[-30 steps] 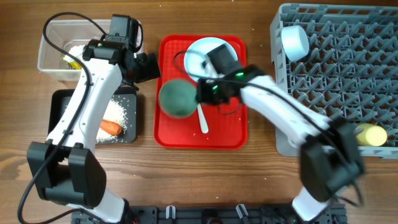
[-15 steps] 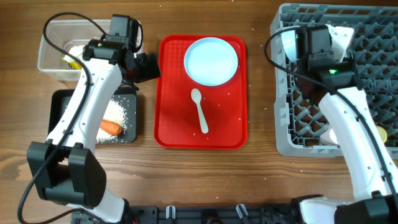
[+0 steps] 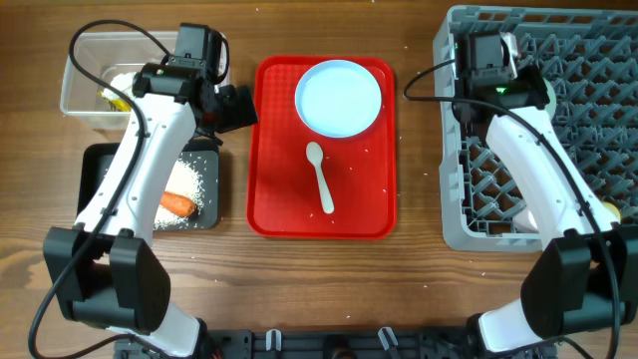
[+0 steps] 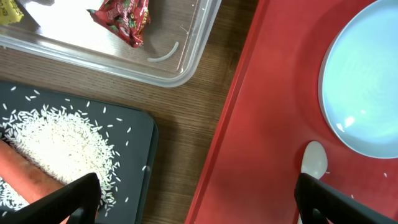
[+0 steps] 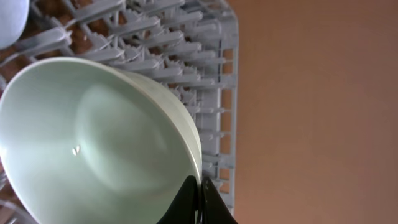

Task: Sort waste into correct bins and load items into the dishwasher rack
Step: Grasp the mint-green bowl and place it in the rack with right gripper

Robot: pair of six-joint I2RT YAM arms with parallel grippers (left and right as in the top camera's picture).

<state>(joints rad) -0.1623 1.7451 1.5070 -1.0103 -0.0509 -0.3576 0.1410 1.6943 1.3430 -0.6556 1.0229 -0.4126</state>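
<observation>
Fingertips [image 5: 184,209] of my right gripper [image 5: 199,199] are pressed together on the rim of a pale green bowl [image 5: 93,143], pinching it edge-on with the bowl's hollow facing the wrist camera. Behind the bowl I see the grey pegs of the dishwasher rack [image 5: 205,74]; whether the bowl touches them I cannot tell. From overhead that gripper sits over the rack's far left corner, its wrist hiding most of the bowl. A yellow cup [image 3: 596,214] lies at the rack's right edge, toward the front.

My left gripper [image 4: 198,194] is spread wide and holds nothing, with one fingertip over the black tray [image 4: 140,134] and the other over the red tray [image 4: 261,124]. Beneath it, loose rice [image 4: 56,146] is heaped on the black tray, and the orange carrot [image 4: 25,173] lies against the heap. Just beyond is the clear tub [image 4: 180,71], with the red-and-yellow snack wrapper [image 4: 121,18] inside. On the red tray the round pale blue plate [image 4: 367,81] sits at the far end. The white spoon [image 4: 314,163] lies just on the near side of it, bowl end toward the plate and close to it but apart. All of this rests on the wooden table [image 3: 419,289].
</observation>
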